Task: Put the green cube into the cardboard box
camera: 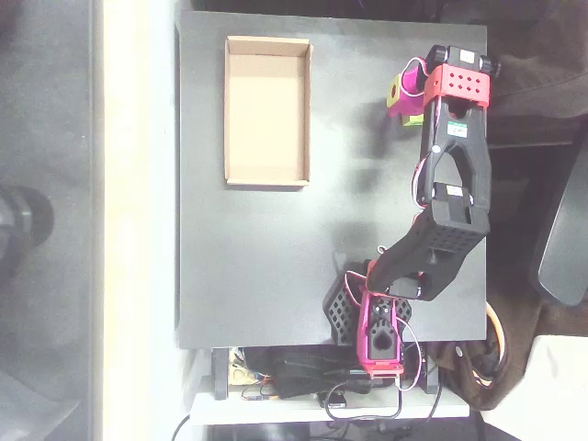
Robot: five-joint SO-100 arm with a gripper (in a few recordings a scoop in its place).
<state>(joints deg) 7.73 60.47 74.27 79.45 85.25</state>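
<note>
So from the overhead view the black table (276, 257) takes up most of the shot, and the cardboard box (267, 110) is the landmark here: it sits near the table's top edge, open side up, floor bare, with a strip of table above it and to its left. Below the box there's a big stretch of open tabletop running down to the bottom edge, and more open room to its right before you hit the arm. The arm (450, 193) runs up the right side from its base (378, 333) at the bottom edge, well below and right of the box, to about level with the box's upper half. The gripper (404, 99) points about straight down and stays well apart from the box. The green cube (412, 118) is partly hidden; a lime face with a hole shows left of the magenta part and a sliver pokes out under it, right of the box. Honestly can't tell if the fingers are spread or pinching it, the wrist covers them.
</note>
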